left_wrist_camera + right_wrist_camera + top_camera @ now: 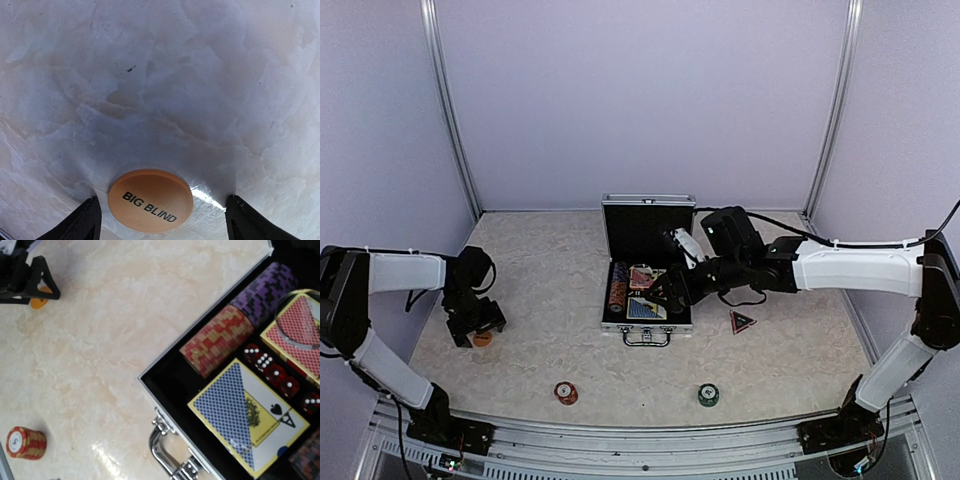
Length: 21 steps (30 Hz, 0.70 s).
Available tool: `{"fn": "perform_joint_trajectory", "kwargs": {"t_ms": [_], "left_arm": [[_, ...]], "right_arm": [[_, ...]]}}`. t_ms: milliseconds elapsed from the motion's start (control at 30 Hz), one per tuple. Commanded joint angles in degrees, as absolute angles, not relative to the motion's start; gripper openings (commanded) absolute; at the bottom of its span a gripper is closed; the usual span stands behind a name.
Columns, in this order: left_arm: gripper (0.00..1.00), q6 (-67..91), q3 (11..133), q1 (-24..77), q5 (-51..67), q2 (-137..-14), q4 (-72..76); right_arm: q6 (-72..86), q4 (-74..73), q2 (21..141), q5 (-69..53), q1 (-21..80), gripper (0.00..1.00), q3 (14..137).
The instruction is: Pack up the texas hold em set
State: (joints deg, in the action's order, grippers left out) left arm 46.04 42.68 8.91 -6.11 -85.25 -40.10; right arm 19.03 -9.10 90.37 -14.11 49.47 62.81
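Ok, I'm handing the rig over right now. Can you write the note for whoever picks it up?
Left gripper: open, fingers either side of the orange BIG BLIND disc on the table, not gripping it.
Right gripper: looks open, nothing seen held, over the open case.
Done: packed chips, red deck, blue deck and dice lie in the case.
Left: the disc, red chip stack, green chip stack and triangle marker are out on the table; then shut the case.
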Motion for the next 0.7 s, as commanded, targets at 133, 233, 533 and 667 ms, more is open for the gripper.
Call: {"fn": "perform_joint_trajectory", "kwargs": {"t_ms": [133, 233, 533, 667], "left_arm": [[0.75, 45.09, 42.73, 7.68, -7.53, -86.76, -39.58], [0.71, 44.81, 42.63, 7.47, -7.05, -86.91, -39.38], [0.58, 43.88, 41.79, 7.31, -4.92, -87.85, -38.42], [0.55, 43.40, 41.65, 7.29, -3.87, -88.12, -38.23]], "right_arm": [[18.28, -8.75, 89.52, -13.17, 50.01, 0.85, 62.40], [18.22, -8.83, 90.02, -13.38, 50.06, 0.85, 62.64], [18.04, -10.14, 90.70, -13.31, 50.00, 0.85, 64.53], [18.24, -10.37, 90.92, -13.34, 49.98, 0.85, 65.08]]}}
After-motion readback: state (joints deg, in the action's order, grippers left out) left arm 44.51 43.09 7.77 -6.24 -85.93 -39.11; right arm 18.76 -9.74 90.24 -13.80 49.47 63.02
